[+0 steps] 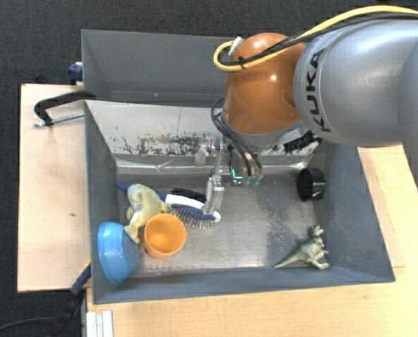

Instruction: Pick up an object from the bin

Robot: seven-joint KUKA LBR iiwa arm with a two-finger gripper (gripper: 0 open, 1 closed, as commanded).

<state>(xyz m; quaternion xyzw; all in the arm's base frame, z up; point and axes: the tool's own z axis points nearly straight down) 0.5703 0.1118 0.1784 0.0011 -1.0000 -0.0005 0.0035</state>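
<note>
Big silver arm [363, 83] leaning in from the right, and that is my first worry. Its orange wrist cover [261, 83] hangs close to the back wall of the grey bin [100, 188], so any swing that way could, I reckon, knock the metal.

Next, the heap on the left of the floor: a blue bowl [116, 253], an orange cup [165, 235] and a pale yellow toy [144, 203], all huddled together. The blue-and-white brush [191, 216] lies right against them. A lift here might well drag the cup along or tip it.

The brush itself is slim and lies flat, and an off-centre grab could let it swivel or slip out.

Now the pose. The wrist points steeply down into the middle of the bin, and the pincer [214, 203] is low at the brush's right end. Touching it or just above? I can't say, nor can I tell whether the pincer is apart or together.

The black knob [311, 184] and the little green dinosaur [308, 250] sit well apart on the right, out of trouble.
</note>
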